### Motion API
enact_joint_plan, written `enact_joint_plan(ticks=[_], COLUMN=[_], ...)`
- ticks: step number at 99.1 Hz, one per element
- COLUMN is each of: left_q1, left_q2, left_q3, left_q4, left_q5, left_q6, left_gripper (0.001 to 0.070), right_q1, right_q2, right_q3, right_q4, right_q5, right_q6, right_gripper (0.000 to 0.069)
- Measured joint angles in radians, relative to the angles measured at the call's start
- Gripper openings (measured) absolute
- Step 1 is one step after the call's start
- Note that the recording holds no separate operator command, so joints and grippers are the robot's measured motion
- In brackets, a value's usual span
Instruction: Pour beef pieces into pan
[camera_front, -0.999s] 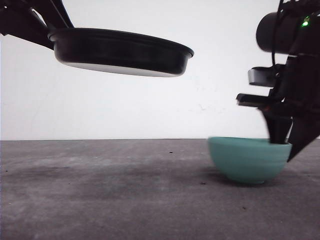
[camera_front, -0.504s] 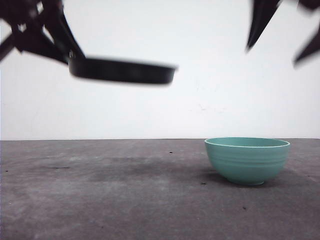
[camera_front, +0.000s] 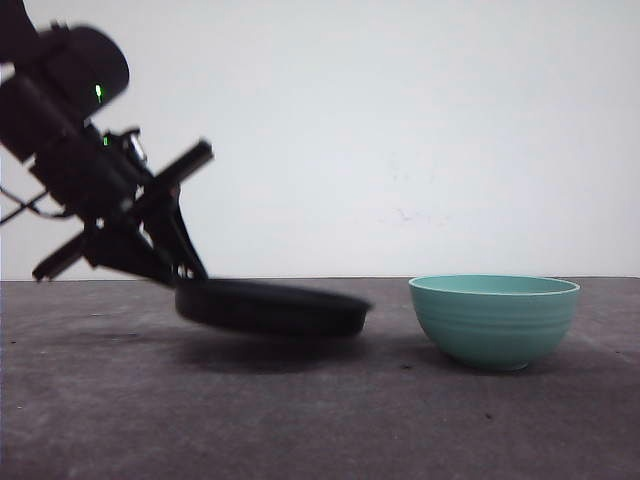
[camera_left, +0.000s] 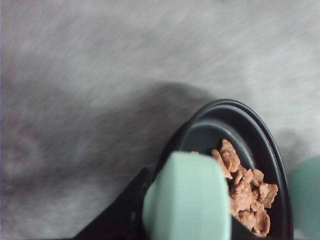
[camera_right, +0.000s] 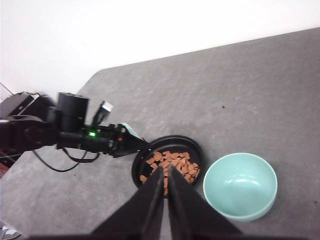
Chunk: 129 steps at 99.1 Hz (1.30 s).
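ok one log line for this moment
left tool: shut on pan handle | pan: low at table, beside bowl | beef pieces: in pan | bowl: empty | right tool: shut, raised

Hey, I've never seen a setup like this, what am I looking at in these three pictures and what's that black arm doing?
It is a two-armed robot at a grey table. One picture looks forward across the table; the other two come from cameras on each wrist. The left gripper holds a black pan by its mint-green handle, low over or on the table. From the right wrist, high above, you see brown beef pieces lying in the pan, and beside it a teal bowl that looks empty. The right gripper shows there with its two fingers pressed together, holding nothing.
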<state>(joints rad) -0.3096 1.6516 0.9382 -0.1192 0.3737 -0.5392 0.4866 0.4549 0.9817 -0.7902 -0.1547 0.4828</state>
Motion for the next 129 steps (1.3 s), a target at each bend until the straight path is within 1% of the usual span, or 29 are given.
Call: enact_joint_plan(ticks=[13,16,18,22,36,40,48,54,61,69,73,76,78,83,90,91,92,95,97,103,108,118,129], left_q1=[0.000,0.000,0.000,0.000,0.000,0.005,0.018,0.036,0.060,0.072,0.068,0.058,0.050,0.023,-0.008,-0.012,-0.016,-0.020,-0.020,-0.019,-0.019,-0.020,-0.020], left_q2=[0.029,0.030,0.030,0.031,0.030,0.026,-0.004,-0.054,-0.153,-0.288,-0.362,-0.419,-0.459,-0.559,-0.701,-0.721,-0.751,-0.811,-0.850,-0.967,-1.061,-1.239,-1.348], left_q3=[0.000,0.000,0.001,0.001,0.005,0.005,0.005,0.005,0.005,0.005,0.005,0.005,0.005,0.005,0.005,0.005,0.005,0.005,0.005,0.003,-0.005,-0.011,-0.013], left_q4=[0.016,0.017,0.017,0.016,0.006,-0.014,-0.084,-0.135,-0.195,-0.272,-0.312,-0.341,-0.359,-0.398,-0.439,-0.442,-0.446,-0.447,-0.446,-0.445,-0.452,-0.548,-0.700], left_q5=[0.010,0.013,0.016,0.016,0.022,0.022,0.021,0.011,-0.005,-0.013,-0.013,-0.017,-0.023,-0.050,-0.134,-0.150,-0.177,-0.231,-0.267,-0.354,-0.395,-0.437,-0.460], left_q6=[-0.001,-0.004,-0.006,-0.014,-0.032,-0.032,-0.028,-0.014,0.019,0.067,0.101,0.130,0.150,0.184,0.208,0.210,0.211,0.212,0.213,0.214,0.214,0.214,0.214], left_gripper=[0.0050,0.0071,0.0097,0.0194,0.0612,0.0697,0.0696,0.0696,0.0696,0.0695,0.0687,0.0652,0.0608,0.0460,0.0250,0.0220,0.0179,0.0117,0.0089,0.0043,0.0029,0.0021,0.0019], right_q1=[0.002,0.002,0.002,0.002,0.003,0.003,0.003,0.003,0.003,0.003,0.003,0.003,0.003,0.003,0.003,0.003,0.003,0.003,0.003,0.003,0.003,0.003,0.003], right_q2=[-0.026,-0.026,-0.025,-0.024,-0.024,-0.024,-0.024,-0.024,-0.024,-0.024,-0.024,-0.024,-0.024,-0.026,-0.031,-0.033,-0.036,-0.045,-0.053,-0.085,-0.116,-0.181,-0.200], right_q3=[0.000,0.000,0.000,0.000,0.000,0.000,0.000,0.000,0.000,0.000,0.000,0.000,0.000,0.000,-0.002,-0.003,-0.004,-0.010,-0.014,-0.031,-0.047,-0.074,-0.081], right_q4=[-0.029,-0.033,-0.036,-0.041,-0.041,-0.039,-0.037,-0.041,-0.063,-0.094,-0.107,-0.118,-0.124,-0.136,-0.134,-0.132,-0.130,-0.119,-0.110,-0.074,-0.041,-0.019,-0.056], right_q5=[0.001,0.001,0.001,0.001,0.001,0.002,0.002,0.013,0.042,0.106,0.147,0.183,0.208,0.284,0.382,0.396,0.409,0.445,0.458,0.465,0.462,0.443,0.446], right_q6=[0.017,0.019,0.020,0.021,0.023,0.023,0.018,-0.007,-0.053,-0.122,-0.158,-0.184,-0.202,-0.249,-0.300,-0.305,-0.309,-0.323,-0.329,-0.343,-0.357,-0.404,-0.427], right_gripper=[0.0012,0.0012,0.0012,0.0012,0.0012,0.0012,0.0012,0.0012,0.0012,0.0012,0.0012,0.0012,0.0012,0.0012,0.0012,0.0012,0.0012,0.0012,0.0012,0.0012,0.0012,0.0012,0.0012])
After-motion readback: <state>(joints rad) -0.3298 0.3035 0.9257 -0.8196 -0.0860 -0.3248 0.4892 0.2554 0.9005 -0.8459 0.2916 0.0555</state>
